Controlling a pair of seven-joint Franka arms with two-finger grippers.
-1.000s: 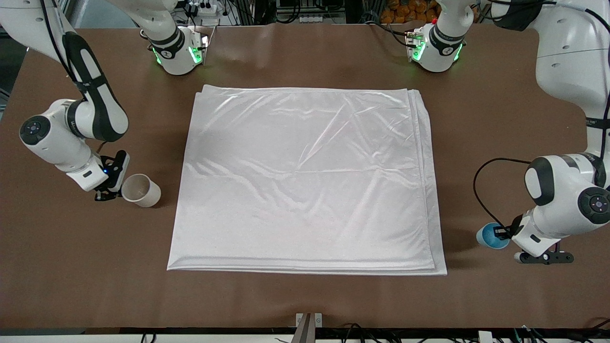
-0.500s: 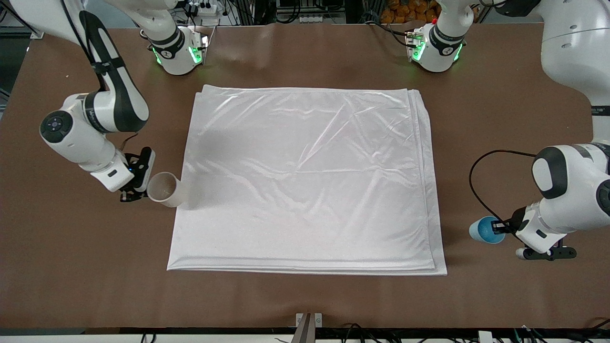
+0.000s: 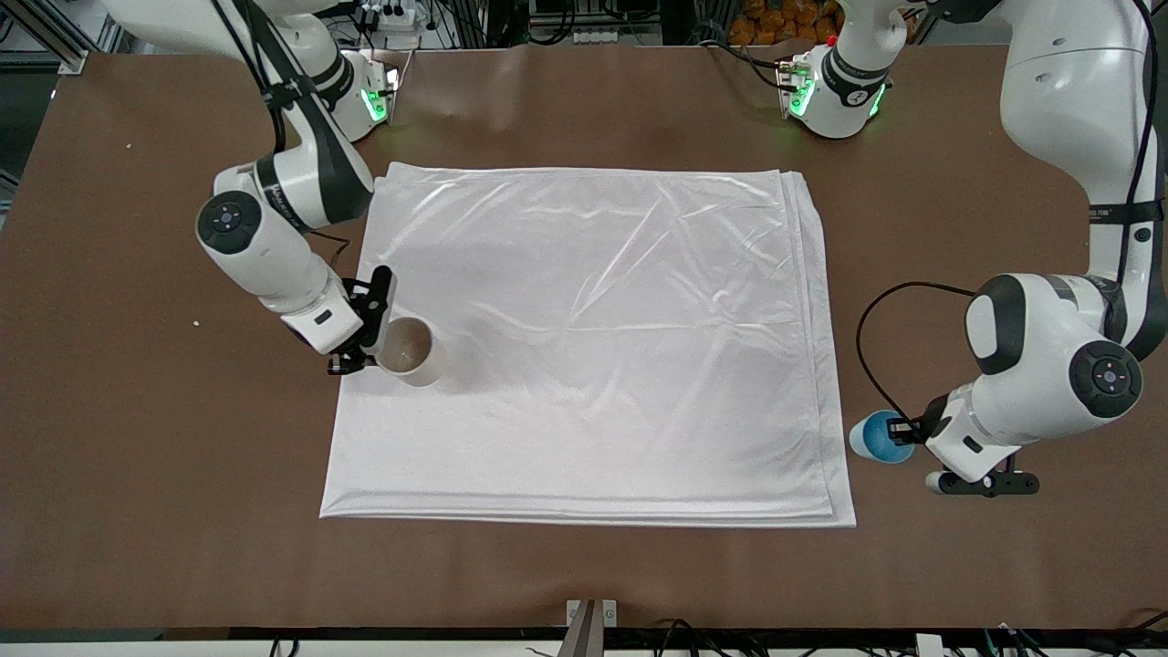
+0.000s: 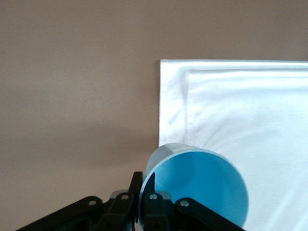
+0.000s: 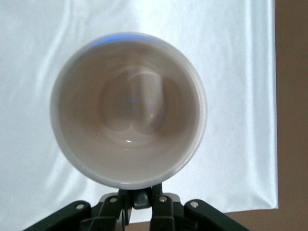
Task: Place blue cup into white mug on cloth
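Note:
The white cloth (image 3: 584,347) lies spread over the middle of the brown table. My right gripper (image 3: 363,345) is shut on the rim of the white mug (image 3: 409,351). It holds the mug tilted over the cloth's edge toward the right arm's end. In the right wrist view the white mug (image 5: 129,108) shows its beige inside above my right gripper (image 5: 143,199), with cloth (image 5: 240,72) under it. My left gripper (image 3: 905,431) is shut on the blue cup (image 3: 876,436), over bare table just off the cloth. My left gripper (image 4: 143,186) pinches the rim of the blue cup (image 4: 202,185), near a corner of the cloth (image 4: 240,110).
Both arm bases, with green lights, stand at the table's edge farthest from the front camera (image 3: 342,100) (image 3: 835,91). A black cable (image 3: 867,338) loops from the left arm over the table. A small metal bracket (image 3: 591,613) sits at the edge nearest the front camera.
The right arm carried the white mug from over bare table to over the cloth's edge. The left arm brought the blue cup closer to the cloth. Both grippers stayed shut.

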